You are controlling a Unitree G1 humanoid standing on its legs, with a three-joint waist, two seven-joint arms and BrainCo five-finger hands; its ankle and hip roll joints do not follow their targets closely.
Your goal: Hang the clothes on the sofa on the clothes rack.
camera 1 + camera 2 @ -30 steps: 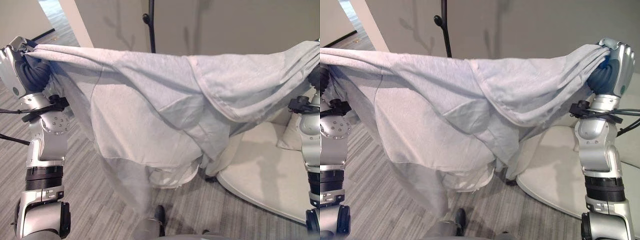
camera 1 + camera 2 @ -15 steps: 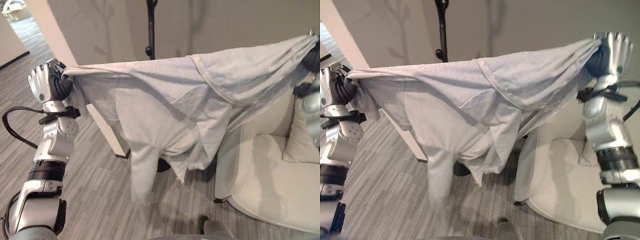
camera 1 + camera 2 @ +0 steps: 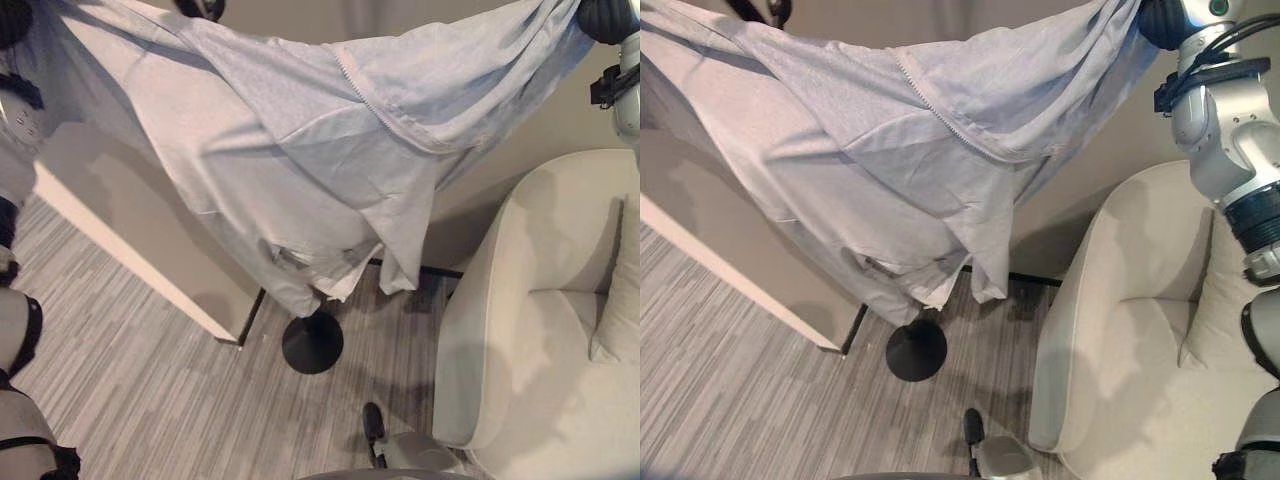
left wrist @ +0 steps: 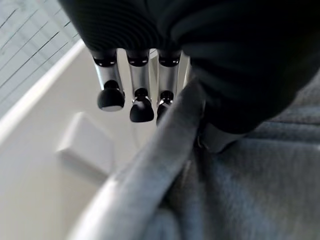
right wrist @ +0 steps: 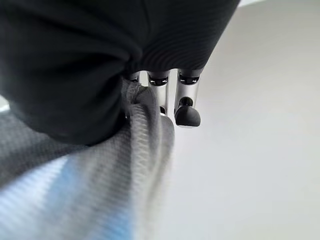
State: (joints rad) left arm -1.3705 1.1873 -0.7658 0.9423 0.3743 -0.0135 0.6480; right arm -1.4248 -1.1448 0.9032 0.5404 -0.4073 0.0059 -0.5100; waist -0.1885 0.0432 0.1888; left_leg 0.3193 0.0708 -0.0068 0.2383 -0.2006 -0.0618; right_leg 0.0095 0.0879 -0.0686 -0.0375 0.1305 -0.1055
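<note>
Garment (image 3: 300, 150) spread wide and high, a pale grey zip-front top held like a banner between both hands, well clear of the white sofa (image 3: 1120, 330) below. The left hand (image 4: 135, 95) has its fingers curled down over a bunched edge of the cloth, pinching it; the right hand (image 5: 170, 95) grips the opposite edge the same way, fabric gathered under its fingers. The rack's round black base (image 3: 312, 343) sits on the floor just under the hanging hem, and a dark hook (image 3: 203, 8) of the rack peeks above the cloth's top edge.

Here is the risk: the top is stretched flat in front of the pole, so the cloth hides most of it from the head camera. Lower it blind and it may drape against the pole, miss every hook, and slide to the floor once the fingers let go. Uneven tension could also drag one edge free early.
</note>
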